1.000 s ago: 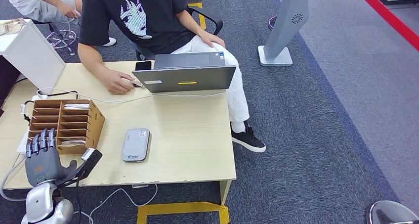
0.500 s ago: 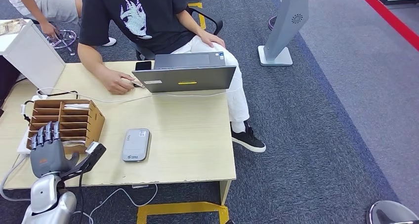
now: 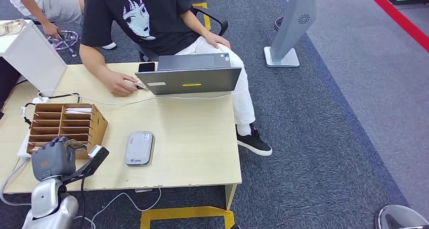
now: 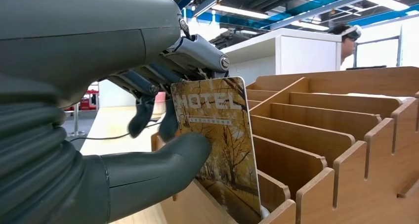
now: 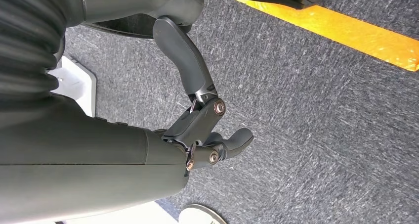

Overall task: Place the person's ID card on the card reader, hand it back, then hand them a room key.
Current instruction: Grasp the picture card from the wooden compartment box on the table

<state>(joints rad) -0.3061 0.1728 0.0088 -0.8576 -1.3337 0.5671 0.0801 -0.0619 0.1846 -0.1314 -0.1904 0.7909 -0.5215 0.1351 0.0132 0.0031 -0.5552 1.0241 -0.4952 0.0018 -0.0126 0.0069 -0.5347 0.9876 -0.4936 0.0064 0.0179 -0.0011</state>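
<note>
Much of our left hand (image 3: 53, 158) was hard to read from the head view, where it sat bunched at the near end of the wooden card rack (image 3: 96, 119). Our left wrist view settled it: the thumb (image 4: 163, 157) and darker fingers (image 4: 168, 120) pinched a room key card (image 4: 222, 145) printed with a hotel name over autumn trees, its lower end among the rack's slots. We could not make out that card from the head view. Nearby on the table (image 3: 202, 138) lay the grey card reader (image 3: 139, 147), apart from the rack. Our right hand (image 5: 207, 130) hung over carpet, its fingers loosely curled and holding nothing; we could not tell its pose beyond that.
</note>
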